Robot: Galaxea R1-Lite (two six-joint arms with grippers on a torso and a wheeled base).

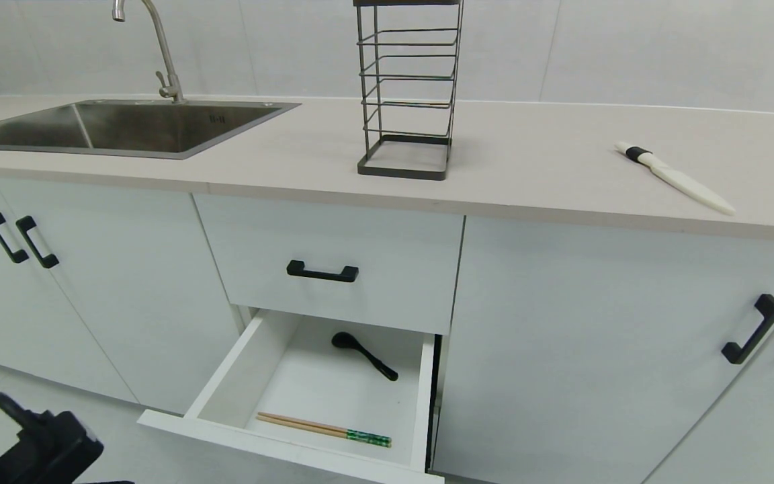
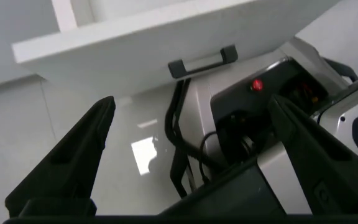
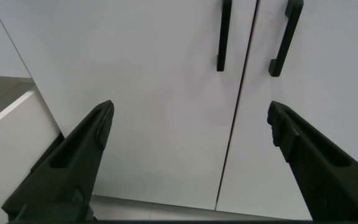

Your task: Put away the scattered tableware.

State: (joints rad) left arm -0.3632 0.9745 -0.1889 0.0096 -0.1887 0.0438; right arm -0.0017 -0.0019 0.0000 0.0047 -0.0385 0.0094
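Note:
A white knife with a black band (image 1: 676,178) lies on the countertop (image 1: 535,168) at the right. Below the counter the lower drawer (image 1: 226,376) stands pulled out; inside lie a black spoon (image 1: 363,355) and a pair of wooden chopsticks with green ends (image 1: 323,429). My left gripper (image 2: 191,124) is open and empty, low near the floor to the left of the drawer (image 1: 24,430), looking down at the drawer front's black handle (image 2: 202,61). My right gripper (image 3: 191,118) is open and empty, facing white cabinet doors (image 3: 166,106).
A steel sink (image 1: 125,124) with a faucet (image 1: 162,54) sits at the counter's left. A dark wire rack (image 1: 408,87) stands mid-counter. A closed drawer with a black handle (image 1: 322,271) is above the open one. Cabinet door handles (image 3: 224,34) jut out.

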